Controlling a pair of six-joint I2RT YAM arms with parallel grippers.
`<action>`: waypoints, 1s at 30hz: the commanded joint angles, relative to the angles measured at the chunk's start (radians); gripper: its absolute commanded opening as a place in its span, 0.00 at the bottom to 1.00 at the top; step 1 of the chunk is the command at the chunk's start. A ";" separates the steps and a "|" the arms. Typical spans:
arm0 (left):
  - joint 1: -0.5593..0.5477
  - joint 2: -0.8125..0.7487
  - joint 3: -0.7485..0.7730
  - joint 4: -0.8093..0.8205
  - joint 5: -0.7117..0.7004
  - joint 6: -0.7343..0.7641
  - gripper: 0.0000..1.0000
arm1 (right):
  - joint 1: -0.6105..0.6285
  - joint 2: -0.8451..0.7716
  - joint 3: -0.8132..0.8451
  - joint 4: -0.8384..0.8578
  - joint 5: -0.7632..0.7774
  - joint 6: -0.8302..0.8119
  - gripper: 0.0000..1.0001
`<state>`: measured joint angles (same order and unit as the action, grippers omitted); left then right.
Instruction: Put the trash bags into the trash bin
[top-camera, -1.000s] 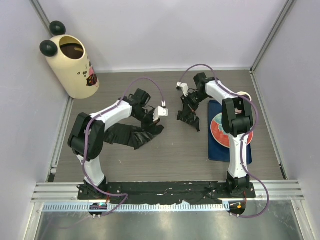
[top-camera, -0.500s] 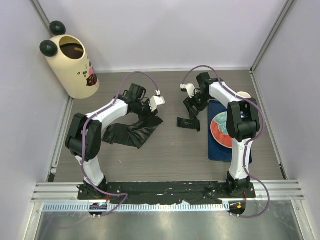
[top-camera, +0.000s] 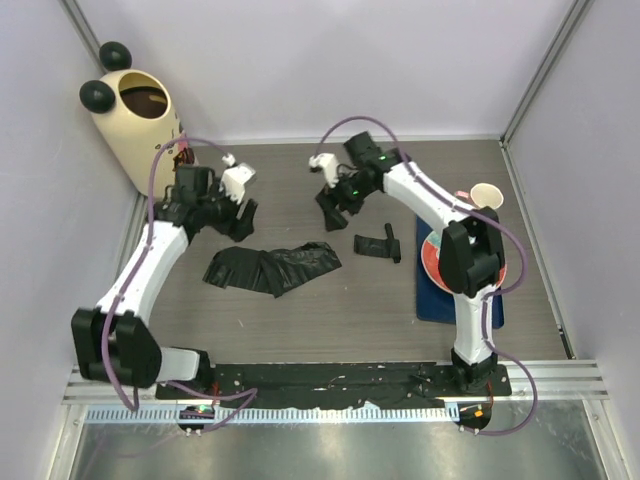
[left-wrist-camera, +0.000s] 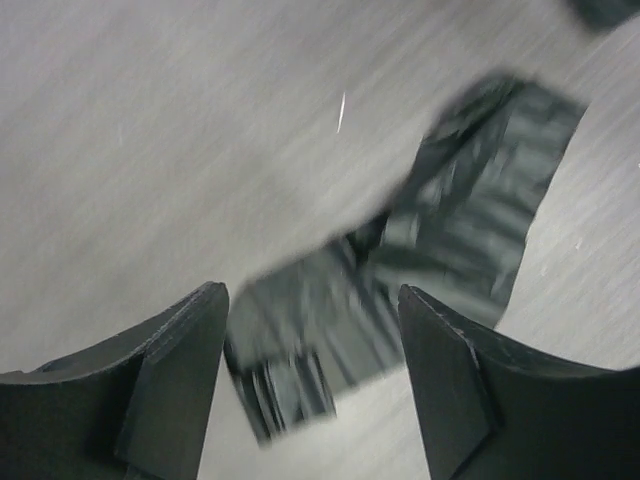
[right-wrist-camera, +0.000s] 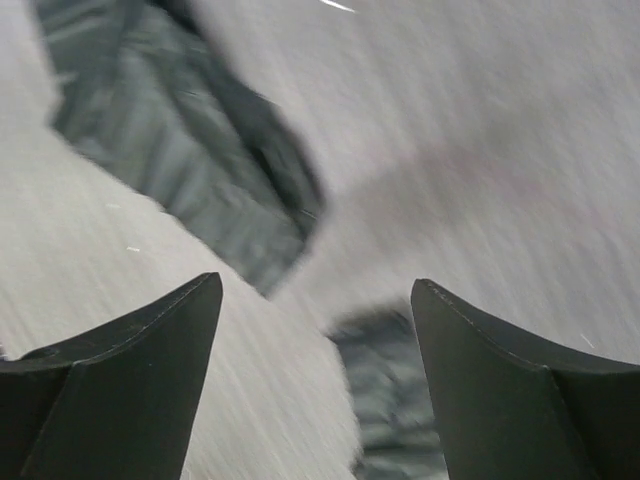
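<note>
Two black trash bags lie flat on the table: a long crinkled one (top-camera: 270, 268) in the middle and a small folded one (top-camera: 378, 246) to its right. The cream trash bin (top-camera: 140, 135) with black ball ears leans in the far left corner. My left gripper (top-camera: 242, 218) hovers open between the bin and the long bag, holding nothing; in its wrist view that bag (left-wrist-camera: 450, 230) lies blurred below the jaws (left-wrist-camera: 312, 335). My right gripper (top-camera: 330, 212) hangs open above the table, beyond both bags. Its wrist view shows black plastic (right-wrist-camera: 180, 150) at the upper left and more (right-wrist-camera: 390, 400) between the empty fingers.
A blue mat (top-camera: 435, 300) carrying a red-rimmed plate (top-camera: 455, 258) lies at the right, with a small mug (top-camera: 486, 195) behind it. Grey walls with metal rails close in the table on three sides.
Both grippers have opened and let go of the bags, which now lie on the table. The left arm swung left toward the bin; the right arm moved left and back.
</note>
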<state>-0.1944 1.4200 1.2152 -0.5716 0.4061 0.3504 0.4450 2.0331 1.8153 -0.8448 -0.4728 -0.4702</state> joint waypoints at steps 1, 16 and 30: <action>0.062 -0.176 -0.201 -0.212 -0.105 0.034 0.69 | 0.151 -0.010 0.019 0.015 -0.084 0.039 0.78; 0.125 -0.069 -0.396 -0.044 -0.334 0.078 0.70 | 0.304 0.136 -0.128 0.171 0.032 0.120 0.58; 0.211 0.136 -0.364 0.041 -0.279 0.122 0.13 | 0.285 0.029 -0.350 0.150 0.120 0.085 0.56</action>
<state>-0.0235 1.5406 0.8410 -0.5671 0.1020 0.4477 0.7399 2.0945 1.5345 -0.6258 -0.4217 -0.3683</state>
